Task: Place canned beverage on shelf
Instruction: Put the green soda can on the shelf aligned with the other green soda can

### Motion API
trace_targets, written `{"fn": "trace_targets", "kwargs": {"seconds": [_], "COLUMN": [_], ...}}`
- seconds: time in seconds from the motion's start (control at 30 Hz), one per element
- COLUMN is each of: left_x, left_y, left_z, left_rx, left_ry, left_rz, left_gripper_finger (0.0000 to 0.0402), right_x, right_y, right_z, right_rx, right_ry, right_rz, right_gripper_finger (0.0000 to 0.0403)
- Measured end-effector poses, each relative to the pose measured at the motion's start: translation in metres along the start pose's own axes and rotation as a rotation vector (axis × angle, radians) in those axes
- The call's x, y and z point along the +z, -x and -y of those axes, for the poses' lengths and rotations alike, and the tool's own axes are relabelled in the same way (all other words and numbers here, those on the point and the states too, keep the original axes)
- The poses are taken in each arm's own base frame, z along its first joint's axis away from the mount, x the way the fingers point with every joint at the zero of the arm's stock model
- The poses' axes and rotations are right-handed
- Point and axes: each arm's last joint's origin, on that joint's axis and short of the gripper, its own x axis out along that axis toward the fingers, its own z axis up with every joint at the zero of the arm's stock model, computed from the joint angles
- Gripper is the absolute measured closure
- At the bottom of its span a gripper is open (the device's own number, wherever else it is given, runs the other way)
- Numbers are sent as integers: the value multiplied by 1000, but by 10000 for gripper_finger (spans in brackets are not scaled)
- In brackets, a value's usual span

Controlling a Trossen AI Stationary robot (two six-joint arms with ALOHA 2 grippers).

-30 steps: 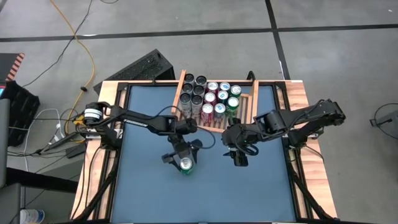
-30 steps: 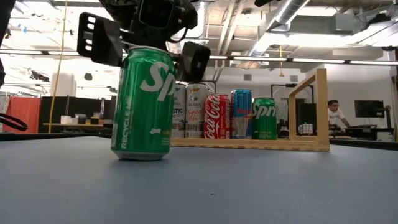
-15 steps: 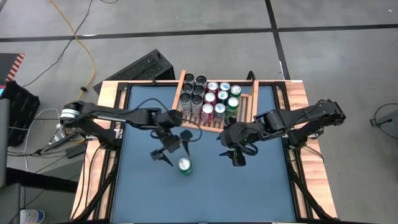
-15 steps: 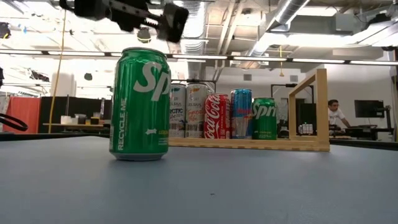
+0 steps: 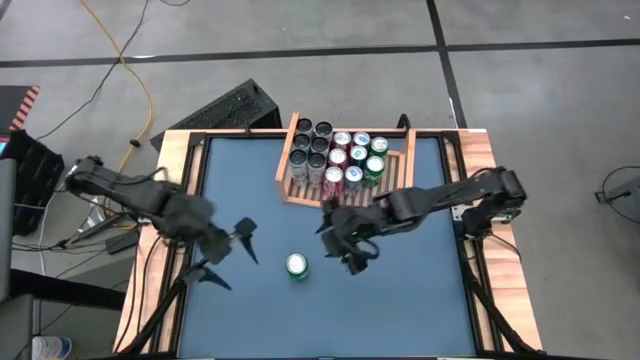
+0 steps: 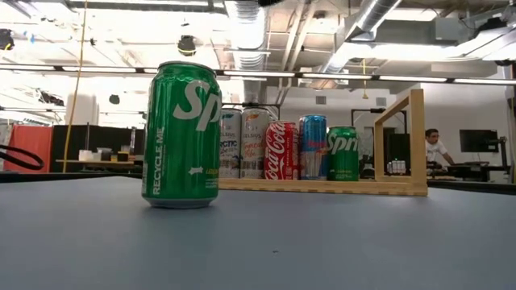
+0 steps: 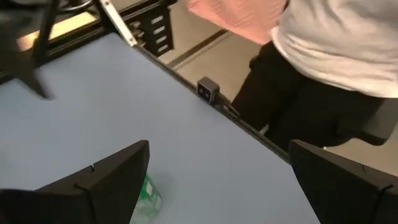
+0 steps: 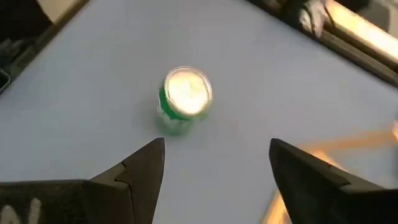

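L gripper (image 5: 222, 252) is seen at the table's left side, fingers spread wide, nothing gripped, well apart from the green can (image 5: 297, 266). That can stands upright on the blue table (image 5: 420, 300), loose, roughly mid-table and in front of the shelf (image 5: 283, 182); in the low view the can (image 6: 181, 134) is seen nearest the camera, with the shelf (image 6: 322, 186) and its row of cans behind. R gripper (image 5: 348, 252) is placed just beside the can on its right, between it and the shelf's front rim, fingers parted and empty; through the right wrist view the can (image 8: 185, 99) is seen ahead of the open fingers (image 8: 144, 171), not yet between them. Risks, as judged from here: if the approach is made too low or off-centre, the can may be clipped by one finger and tipped or rolled, since it is held by nothing. If the grip is taken too near the top, the can may swing or slip during the lift. Shelf is packed on its left and middle w/ other cans (image 5: 330, 158); free room looks limited to the right part, so neighbours may be knocked over if the can is set down too close. The low front rim may also be caught if the can isn't lifted clear. A person (image 7: 323, 68) is seen past the table edge in the left wrist view.
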Motion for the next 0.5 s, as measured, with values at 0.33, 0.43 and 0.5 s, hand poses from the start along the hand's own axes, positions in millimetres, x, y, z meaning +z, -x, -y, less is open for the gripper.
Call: {"fn": "trace_targets", "kwargs": {"seconds": [0.33,0.43,0.5], "left_x": [12,11,11], "left_y": [10,7,5], "left_z": [42,47,48], "left_rx": [124,129,130], "left_ry": [35,28,19], "left_rz": [61,49,43], "left_gripper_finger": [31,31,31], "right_x": [34,38,39], "right_y": [-58,-74,-83], "right_z": [-1,-3,-5], "right_rx": [57,86,109], "right_ry": [166,226,284], "right_rz": [-111,-166,-200], "right_gripper_finger": [121,121,121]}}
